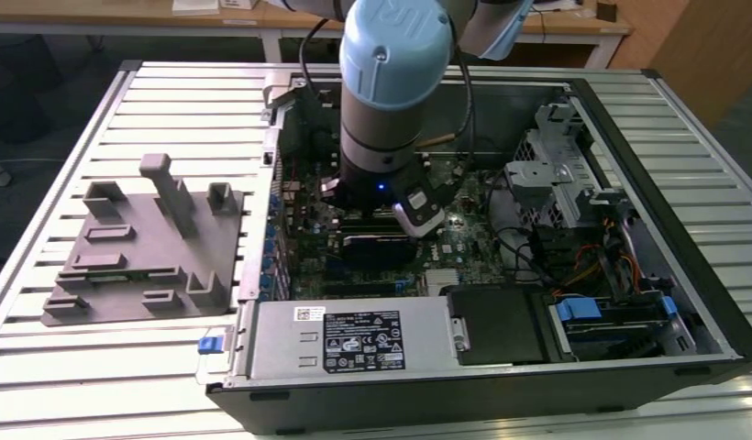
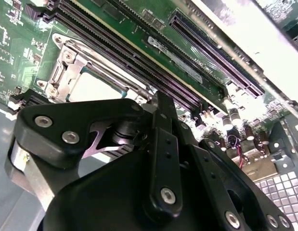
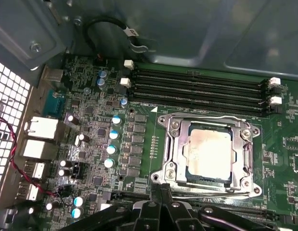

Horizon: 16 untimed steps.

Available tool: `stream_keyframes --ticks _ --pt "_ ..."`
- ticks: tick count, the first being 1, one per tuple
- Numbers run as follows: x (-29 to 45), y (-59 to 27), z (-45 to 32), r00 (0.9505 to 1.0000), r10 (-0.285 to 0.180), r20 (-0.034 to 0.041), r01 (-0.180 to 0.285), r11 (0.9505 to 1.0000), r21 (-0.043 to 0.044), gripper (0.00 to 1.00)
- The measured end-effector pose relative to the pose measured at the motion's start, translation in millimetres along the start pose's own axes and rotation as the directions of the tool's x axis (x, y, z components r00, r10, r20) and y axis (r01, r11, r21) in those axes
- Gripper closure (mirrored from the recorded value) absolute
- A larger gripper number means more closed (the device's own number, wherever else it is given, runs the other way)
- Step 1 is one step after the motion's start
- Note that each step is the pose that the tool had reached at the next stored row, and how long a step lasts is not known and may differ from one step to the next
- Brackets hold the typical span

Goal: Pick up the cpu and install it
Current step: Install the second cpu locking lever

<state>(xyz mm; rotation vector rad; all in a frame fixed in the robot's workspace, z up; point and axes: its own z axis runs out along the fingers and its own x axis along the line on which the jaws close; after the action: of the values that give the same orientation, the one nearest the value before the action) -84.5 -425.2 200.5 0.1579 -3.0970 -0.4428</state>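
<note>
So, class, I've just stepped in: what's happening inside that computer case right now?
A single robot arm is reaching down into an open computer case lying on a slatted table. Its pincer hangs just over the motherboard, beside the metal-framed socket. In the first wrist view the cpu, pale and silver-topped, already sits within that socket frame. Beside the case, on the exterior view's left, a grey plastic fixture block rests on the table.

A: Setting?
B: Robotics lab or workshop. Open PC case (image 1: 499, 275) on slatted metal tabletop (image 1: 71, 367), grey fixture block (image 1: 144, 247) at 9 o'clock, wooden desks (image 1: 229, 23) at 12.
</note>
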Motion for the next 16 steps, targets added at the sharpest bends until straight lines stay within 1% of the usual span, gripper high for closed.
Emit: stream_keyframes --ticks 2,3,7,10,13,16 --pt "0.1 -0.2 0.4 1.0 0.0 0.0007 0.0 1.0 -0.0045 0.89" --pt "0.1 -0.4 1.0 1.0 0.0 0.0015 0.0 1.0 -0.0089 0.89" --pt "0.4 -1.2 3.7 1.0 -0.002 0.0065 0.002 0.9995 -0.0319 0.89" --pt "0.6 -1.7 5.3 0.9999 -0.003 0.0107 0.003 0.999 -0.0438 0.89" --pt "0.8 -2.1 6.5 0.9999 -0.004 0.0155 0.005 0.9986 -0.0522 0.89" --pt "1.5 -2.3 7.4 0.9998 -0.005 0.0211 0.007 0.9983 -0.0584 0.89"
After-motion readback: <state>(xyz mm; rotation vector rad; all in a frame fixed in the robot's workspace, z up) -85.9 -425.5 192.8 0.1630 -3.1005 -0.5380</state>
